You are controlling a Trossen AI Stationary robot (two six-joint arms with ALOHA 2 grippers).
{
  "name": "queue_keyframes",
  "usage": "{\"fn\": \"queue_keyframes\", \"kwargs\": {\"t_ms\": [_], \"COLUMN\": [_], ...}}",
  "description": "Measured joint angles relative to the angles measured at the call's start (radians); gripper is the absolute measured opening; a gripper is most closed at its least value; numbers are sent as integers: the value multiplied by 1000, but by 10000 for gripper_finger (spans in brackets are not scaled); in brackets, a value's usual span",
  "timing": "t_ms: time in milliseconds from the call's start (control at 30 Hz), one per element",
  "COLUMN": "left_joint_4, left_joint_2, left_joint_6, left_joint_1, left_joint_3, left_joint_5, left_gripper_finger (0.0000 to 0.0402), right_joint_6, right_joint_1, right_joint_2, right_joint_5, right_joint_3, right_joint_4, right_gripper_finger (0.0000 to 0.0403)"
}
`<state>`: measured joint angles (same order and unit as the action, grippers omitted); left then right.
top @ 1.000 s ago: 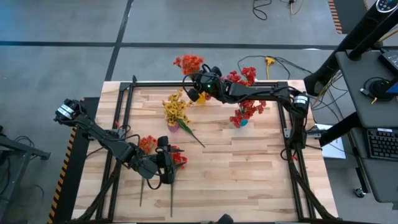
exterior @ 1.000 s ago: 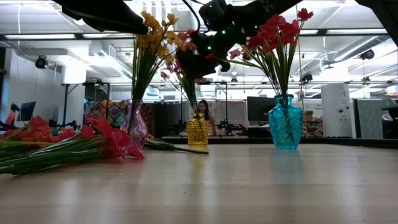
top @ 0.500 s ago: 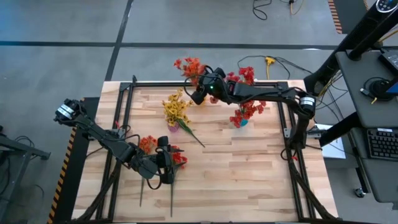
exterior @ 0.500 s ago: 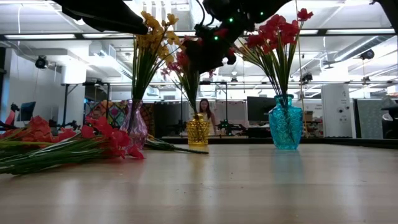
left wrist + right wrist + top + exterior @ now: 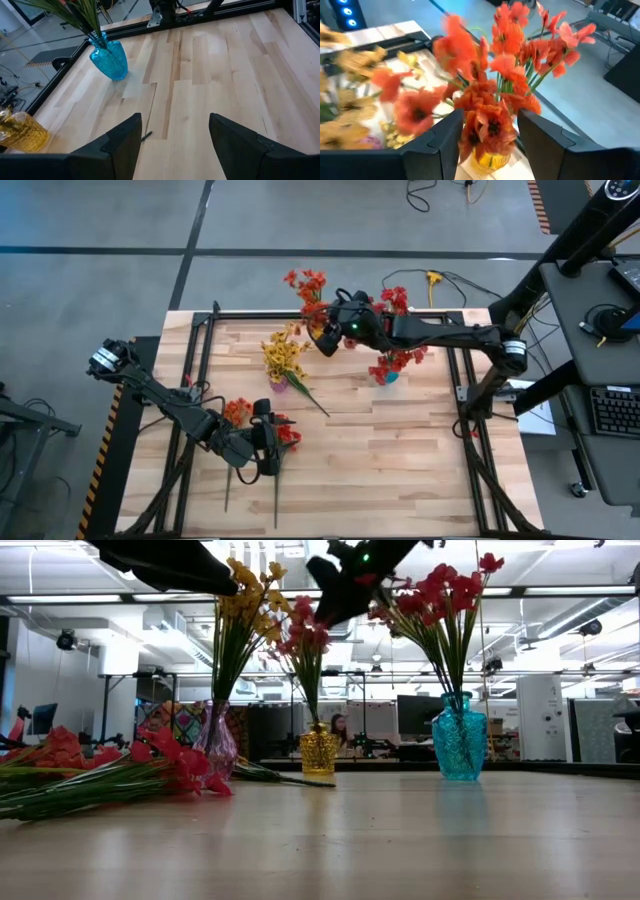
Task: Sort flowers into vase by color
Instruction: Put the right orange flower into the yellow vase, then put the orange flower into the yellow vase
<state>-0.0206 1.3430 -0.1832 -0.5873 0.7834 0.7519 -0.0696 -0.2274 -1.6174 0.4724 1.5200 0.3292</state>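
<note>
Orange-red flowers (image 5: 308, 284) stand with their stems in a yellow vase (image 5: 318, 751) near the table's far edge. My right gripper (image 5: 328, 338) is open, just to the right of and above their blossoms (image 5: 305, 635); in the right wrist view the blossoms (image 5: 490, 107) show between its fingers, untouched. Yellow flowers (image 5: 283, 355) stand in a purple vase (image 5: 217, 745), red ones (image 5: 397, 360) in a blue vase (image 5: 460, 737). More orange-red and red flowers (image 5: 240, 412) lie flat on the table's near left. My left gripper (image 5: 265, 442) hovers open over them.
A loose green stem (image 5: 310, 398) lies on the table beside the purple vase. A black frame rail (image 5: 200, 360) runs along the table's edges. Bare wood (image 5: 400, 450) spreads over the near right half. A person (image 5: 342, 730) sits in the room beyond.
My right gripper has moved up and toward the table's right, drawing back from the orange-red flowers in the yellow vase. Those blossoms, partly covered by the gripper before, now stand free above the vase.
</note>
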Motion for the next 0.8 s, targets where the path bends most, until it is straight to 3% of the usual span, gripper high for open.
{"fn": "queue_keyframes", "kwargs": {"t_ms": [167, 333, 433, 600, 667, 800], "left_joint_4": [-6, -103, -280, -591, -650, -671], "left_joint_2": [1, 1, 1, 8, 22, 63], "left_joint_6": [-72, -173, -355, -802, -932, -1052], "left_joint_1": [-4, -25, -50, -118, -155, -212], "left_joint_3": [23, 121, 199, 289, 311, 341], "left_joint_5": [-15, -144, -168, -199, -227, -311], "left_gripper_finger": [214, 214, 214, 214, 214, 214], "right_joint_6": [1, 28, 43, 63, 67, 49], "right_joint_1": [43, 106, 147, 219, 246, 294], "right_joint_2": [65, 131, 167, 215, 230, 266], "right_joint_5": [0, -1, -1, 0, -1, -1], "right_joint_3": [0, 0, 0, 0, 0, 0], "right_joint_4": [50, 104, 131, 194, 222, 304], "right_gripper_finger": [180, 180, 180, 180, 179, 173]}}
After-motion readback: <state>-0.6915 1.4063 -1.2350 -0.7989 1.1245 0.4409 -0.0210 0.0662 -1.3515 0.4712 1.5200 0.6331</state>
